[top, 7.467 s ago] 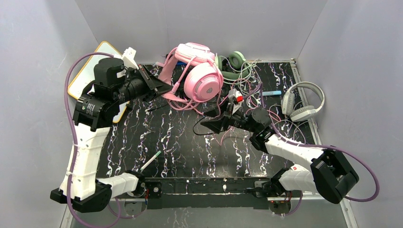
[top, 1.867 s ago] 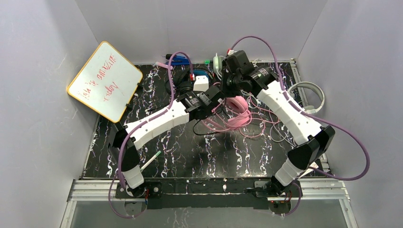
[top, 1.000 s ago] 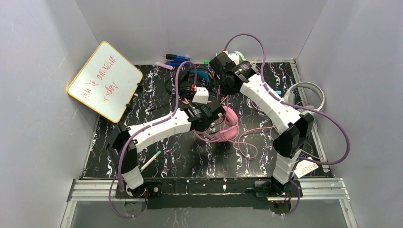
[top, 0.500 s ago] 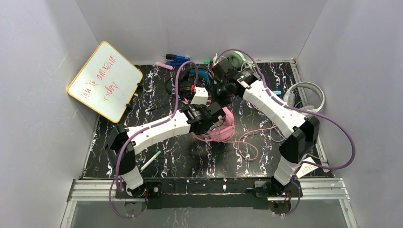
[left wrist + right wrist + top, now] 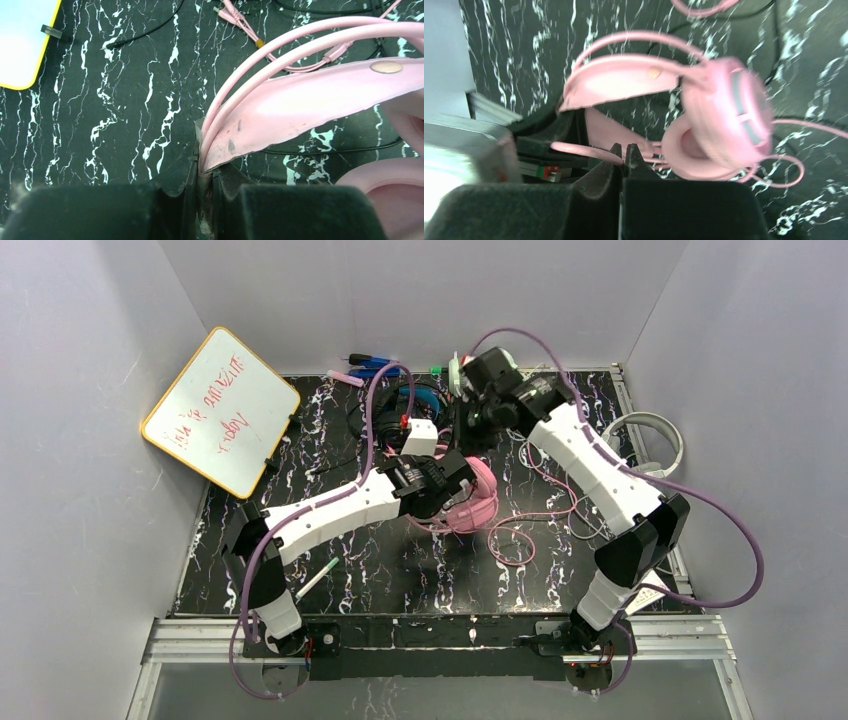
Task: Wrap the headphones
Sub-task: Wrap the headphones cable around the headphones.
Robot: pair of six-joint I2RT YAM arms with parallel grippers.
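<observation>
From above, the left gripper (image 5: 455, 490) met the pink headphones (image 5: 478, 502) at the middle of the tabletop (image 5: 380, 560), and the right gripper (image 5: 468, 432) hung just behind them. The left wrist view showed jaws clamped on the headband (image 5: 310, 100) end. In the right wrist view the jaws were closed, with the pink cord (image 5: 584, 150) crossing their tips; whether it was pinched was unclear.

On the black marbled worktop (image 5: 400, 560), the left arm reaches to the middle, its gripper (image 5: 456, 486) at the pink headphones (image 5: 480, 502). The right gripper (image 5: 470, 430) hangs just behind them. A pink cord (image 5: 515, 540) loops loosely alongside. A whiteboard (image 5: 220, 410) leans at the left wall, and white-grey headphones (image 5: 655, 430) lie at the right edge.
</observation>
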